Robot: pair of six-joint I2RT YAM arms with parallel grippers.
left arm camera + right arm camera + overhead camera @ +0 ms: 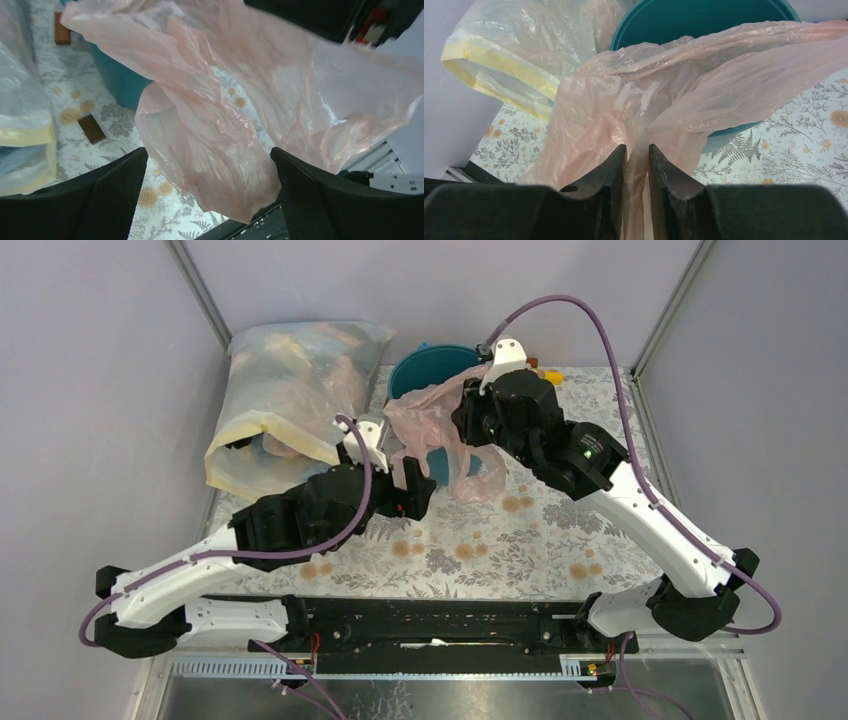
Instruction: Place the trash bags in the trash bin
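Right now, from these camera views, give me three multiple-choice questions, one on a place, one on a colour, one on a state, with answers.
1. In the top view, where does the yellowish sack lie from the trash bin?
A. To its left
B. To its right
C. Inside it
2. What colour is the trash bin?
A. Red
B. Teal-blue
C. White
3. What is the right gripper doing?
A. Standing wide open, empty
B. Resting on the sack
C. Pinching the pink bag
Answers: 1 A, the sack leans left of the bin; 2 B, its wall shows teal-blue; 3 C, its jaws close on pink plastic.
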